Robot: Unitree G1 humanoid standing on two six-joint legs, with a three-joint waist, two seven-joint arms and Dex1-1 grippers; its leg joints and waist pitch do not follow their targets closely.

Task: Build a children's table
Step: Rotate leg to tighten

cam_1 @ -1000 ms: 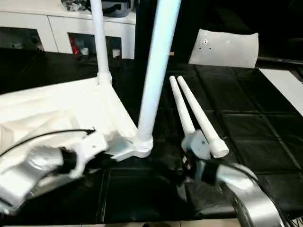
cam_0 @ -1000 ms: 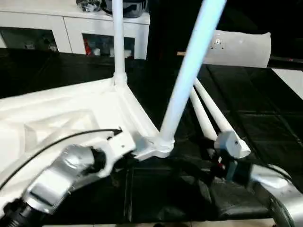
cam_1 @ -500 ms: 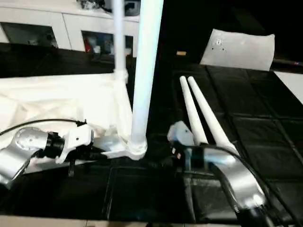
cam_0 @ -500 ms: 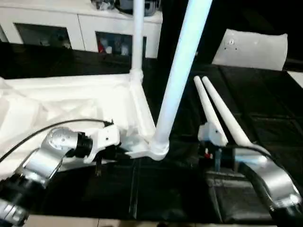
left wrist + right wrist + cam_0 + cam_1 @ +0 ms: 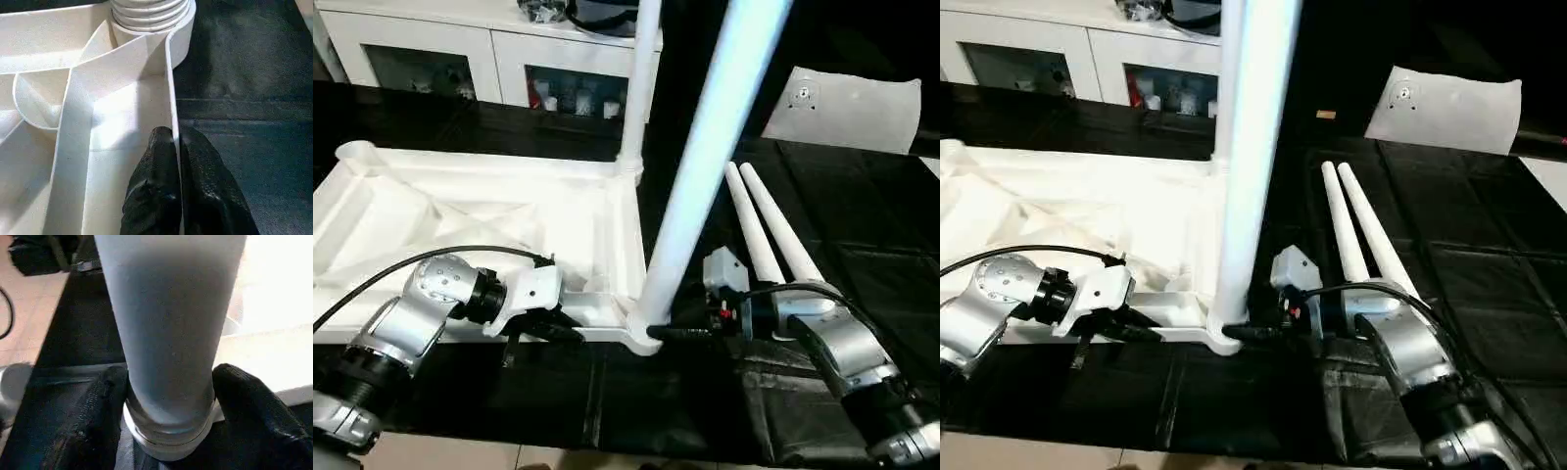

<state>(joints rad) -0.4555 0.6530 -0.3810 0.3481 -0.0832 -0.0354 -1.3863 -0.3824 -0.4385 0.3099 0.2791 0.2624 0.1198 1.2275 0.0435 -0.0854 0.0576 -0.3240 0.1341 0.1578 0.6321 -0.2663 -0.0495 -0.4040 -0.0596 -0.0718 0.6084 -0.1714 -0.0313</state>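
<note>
The children's table top [image 5: 480, 162] lies upside down on the black mat, ribbed underside up. Two white legs stand upright in its corner sockets: a near one [image 5: 705, 166] and a far one [image 5: 641, 78]. Two loose legs [image 5: 773, 235] lie side by side to the right. My left gripper [image 5: 570, 333] is shut on the top's front rim [image 5: 171, 93], one finger [image 5: 156, 196] inside the wall and the other outside. My right gripper [image 5: 168, 382] sits at the base of the near leg [image 5: 171, 308], with its fingers [image 5: 249, 401] pressed against both sides.
A white cabinet with glass doors [image 5: 440, 59] stands behind the mat. A flat white panel with a small round fitting [image 5: 847, 108] lies at the back right. The mat's front edge and pale floor [image 5: 460, 455] run just below my arms.
The camera has tilted down and shifted. My right gripper has moved in from beside the loose legs and closed around the near leg's base. The left gripper still holds the rim.
</note>
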